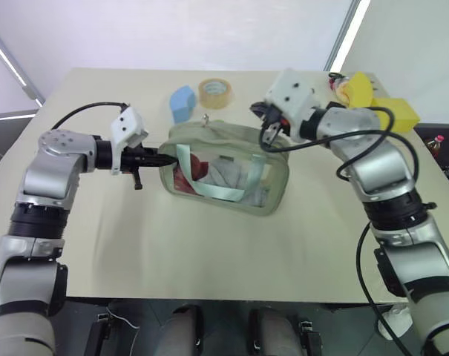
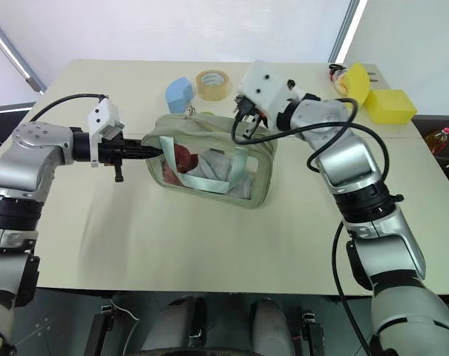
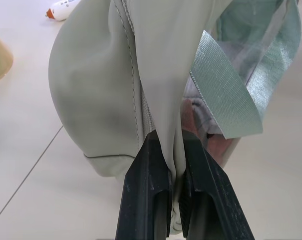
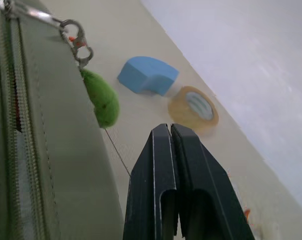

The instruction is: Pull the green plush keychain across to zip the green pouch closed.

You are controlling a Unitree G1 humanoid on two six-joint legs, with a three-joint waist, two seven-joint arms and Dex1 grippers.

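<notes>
Green pouch [image 1: 224,167] at table [image 1: 209,252] centre; left gripper [image 3: 175,200] clamped on its left end fabric. Right gripper [image 4: 171,132] pressed together, empty, over the right end. Green plush keychain [image 4: 102,98] hanging off the far side.

Left gripper [image 3: 176,170] reaches in level with its fingers pinched tight on fabric. Right gripper [image 4: 171,165] is squeezed shut too, holding nothing, arm bent inward.

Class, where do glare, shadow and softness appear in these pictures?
Left eye view: a bright light strip glares beyond the beige table. Left wrist view: the pale sage-green fabric pouch shades its underside. Right wrist view: the tape roll looks soft.
</notes>
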